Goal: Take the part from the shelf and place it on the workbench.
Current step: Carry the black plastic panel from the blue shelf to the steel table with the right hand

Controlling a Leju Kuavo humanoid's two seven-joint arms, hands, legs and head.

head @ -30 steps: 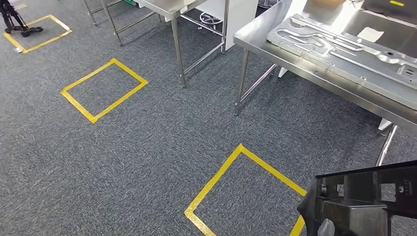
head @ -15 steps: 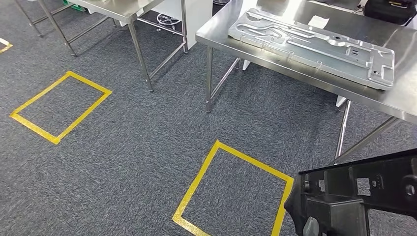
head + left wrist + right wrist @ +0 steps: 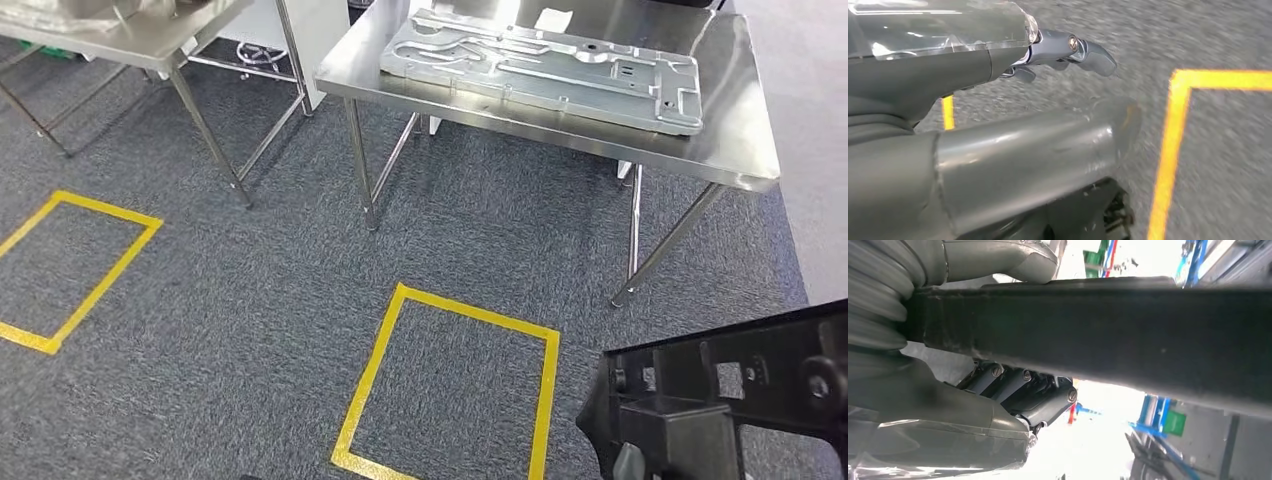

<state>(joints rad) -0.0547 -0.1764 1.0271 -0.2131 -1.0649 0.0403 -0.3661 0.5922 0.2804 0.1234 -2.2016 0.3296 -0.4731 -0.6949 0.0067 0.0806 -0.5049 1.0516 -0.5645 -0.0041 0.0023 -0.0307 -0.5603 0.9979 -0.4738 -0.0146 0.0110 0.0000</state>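
The black part is riding low at the near right of the head view, held out over the carpet, short of the workbench and off its near right corner. In the right wrist view it is showing as a long dark bar, with the right hand wrapping it, thumb lying along one face and the darker fingers curling under the other, so the hold is looking firm.

Over the last second the whole head view has been sliding: the workbench, which was cutting across the upper right corner, is now sitting almost square ahead with its full top and legs showing. That is the robot turning and walking toward it, not the furniture moving. The part is keeping its place against the camera, so it is being carried steadily.

The stamped metal panel is lying across most of the workbench top, leaving bare steel along the near edge and at the right end, which is probably where the part will need to go.

The yellow floor square just in front of the workbench is looking like the standing mark, and the robot is not yet over it.

The left hand is hanging over the carpet beside the yellow tape, holding nothing, fingers loosely curled.
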